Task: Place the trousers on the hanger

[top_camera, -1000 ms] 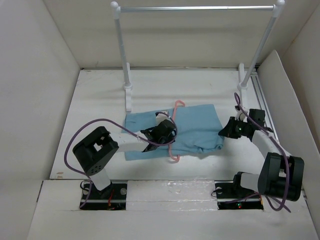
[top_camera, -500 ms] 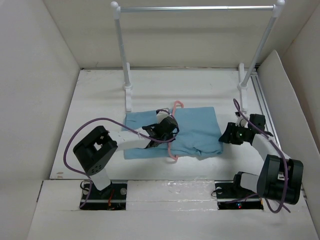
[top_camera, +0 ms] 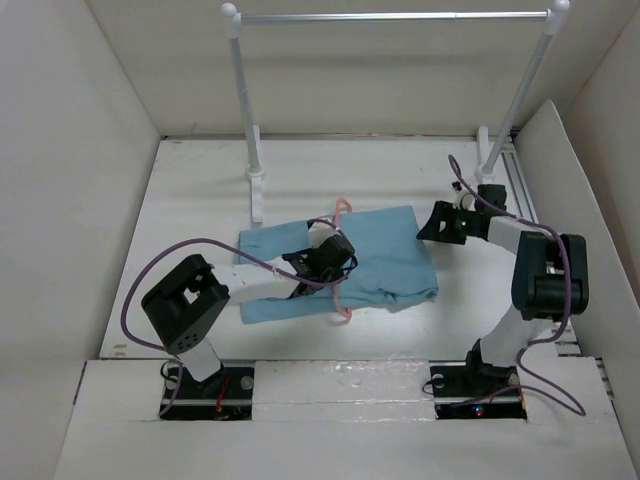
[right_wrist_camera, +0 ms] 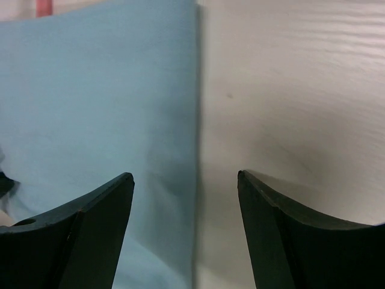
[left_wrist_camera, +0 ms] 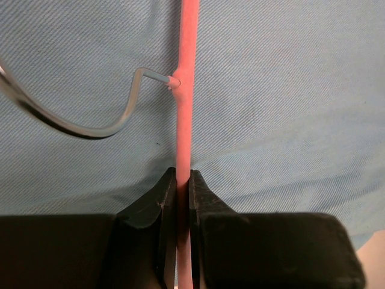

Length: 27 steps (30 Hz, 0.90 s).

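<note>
The light-blue trousers lie flat on the table's middle. Over them lies the pink hanger, running from far to near. My left gripper is shut on the hanger's pink bar above the cloth. In the left wrist view the bar passes straight between the jaws of the left gripper, and the metal hook curves off to the left. My right gripper stands open at the trousers' far right corner. In the right wrist view the right gripper straddles the straight edge of the trousers, holding nothing.
A silver-white garment rail on two posts stands at the back. A white panel leans along the right side and white walls close in the table. Bare table lies right of the cloth.
My right gripper opened and moved from the trousers' near right edge toward their far right corner. The left gripper, hanger and trousers shifted slightly left.
</note>
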### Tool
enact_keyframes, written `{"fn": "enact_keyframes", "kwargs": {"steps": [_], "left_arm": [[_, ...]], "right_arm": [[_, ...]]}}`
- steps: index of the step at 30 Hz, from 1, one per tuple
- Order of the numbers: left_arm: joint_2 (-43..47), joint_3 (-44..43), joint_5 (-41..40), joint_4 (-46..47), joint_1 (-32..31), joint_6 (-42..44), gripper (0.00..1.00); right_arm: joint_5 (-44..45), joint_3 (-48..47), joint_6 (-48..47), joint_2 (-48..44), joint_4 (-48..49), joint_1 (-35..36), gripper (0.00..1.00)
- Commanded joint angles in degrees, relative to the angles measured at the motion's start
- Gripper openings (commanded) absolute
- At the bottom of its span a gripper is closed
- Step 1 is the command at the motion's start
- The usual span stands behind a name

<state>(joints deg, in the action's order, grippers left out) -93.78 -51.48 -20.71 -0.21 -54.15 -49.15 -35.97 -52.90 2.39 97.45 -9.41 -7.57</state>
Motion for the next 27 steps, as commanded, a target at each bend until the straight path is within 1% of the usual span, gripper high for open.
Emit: {"fn": "enact_keyframes", "kwargs": {"steps": [1, 2, 3, 4, 5, 6, 7, 9, 11, 13, 16, 18, 24, 27], "left_arm": [[2.55, 0.77, -3.37, -2.52, 0.01, -0.42, 0.00], [2.63, 0.77, -3.46, -2.43, 0.01, -0.42, 0.00], [2.81, 0.77, -3.37, -2.43, 0.01, -0.51, 0.00], [2.90, 0.77, -3.37, -2.34, 0.01, -0.51, 0.00], [2.90, 0.77, -3.72, -2.52, 0.01, -0.51, 0.00], [2.99, 0.77, -3.99, -2.60, 0.01, -0.51, 0.00], [3.25, 0.86, -4.07, -2.87, 0.01, -0.60, 0.00], [3.77, 1.21, -4.86, -3.05, 0.01, -0.51, 0.00], [4.39, 1.82, -4.78, -3.57, 0.53, -0.95, 0.00], [5.44, 3.22, -3.82, -3.22, 2.55, -1.48, 0.00], [6.15, 4.02, -4.51, -2.34, 2.56, -0.60, 0.00], [5.45, 3.32, -5.39, -4.09, 2.56, -0.42, 0.00], [2.81, 1.48, -5.66, -6.03, 2.56, -1.48, 0.00], [2.63, 0.95, -4.78, -3.58, 2.56, -0.78, 0.00]], "right_arm": [[-2.97, -4.13, 4.53, 3.78, 6.58, 3.88, 0.75], [-2.97, -4.14, 5.33, 5.02, 7.73, 4.58, 0.75], [-4.19, -3.70, 6.47, 6.16, 8.87, 4.59, 0.71], [-4.98, -3.44, 7.53, 8.52, 13.06, 4.59, 0.66], [-6.04, -2.91, 10.06, 9.33, 14.84, 4.59, 0.55], [-7.35, -2.30, 11.31, 9.69, 16.69, 4.59, 0.26], [-7.19, -0.38, 12.36, 9.43, 19.75, 3.89, 0.16], [-6.14, 1.22, 13.69, 6.89, 21.18, 2.49, 0.00], [-4.74, 1.84, 11.95, 3.39, 18.39, 1.08, 0.00], [-2.97, 2.36, 10.79, 1.44, 15.84, -1.37, 0.00], [-2.27, 3.77, 9.39, -1.47, 13.99, -4.72, 0.00], [-2.27, 4.39, 8.25, -2.61, 13.11, -5.87, 0.00], [-1.48, 6.23, 6.66, -4.20, 11.34, -8.07, 0.00], [-2.96, 5.01, 4.21, -1.48, 9.68, -8.07, 0.00]]}}
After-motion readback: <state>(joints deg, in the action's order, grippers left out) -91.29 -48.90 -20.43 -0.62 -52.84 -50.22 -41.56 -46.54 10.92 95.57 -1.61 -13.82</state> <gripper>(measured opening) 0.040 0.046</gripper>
